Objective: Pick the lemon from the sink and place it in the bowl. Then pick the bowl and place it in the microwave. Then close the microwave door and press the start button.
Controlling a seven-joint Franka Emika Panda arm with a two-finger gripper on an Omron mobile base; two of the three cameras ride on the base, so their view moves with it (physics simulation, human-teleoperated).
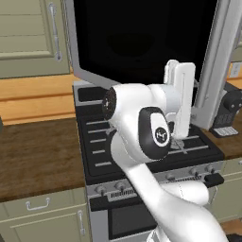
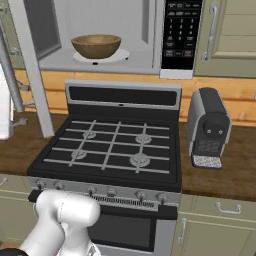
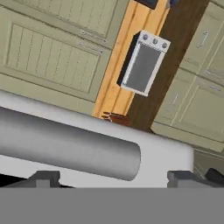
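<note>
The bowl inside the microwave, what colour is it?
Tan-brown, like wood. The bowl shows best in the right base view.

Both base views overlook the stove (image 2: 115, 145) from opposite sides; hand view hugs the microwave door (image 3: 65, 148).

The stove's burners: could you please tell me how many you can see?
4 on the stove: back left, back right, front left, front right. None looks hidden in the right base view.

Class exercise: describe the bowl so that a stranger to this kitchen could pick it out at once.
Find the black gas stove, then look up into the open microwave above it. The bowl sits there on a white round plate: it is the one tan-brown wooden thing among grey walls.
</note>
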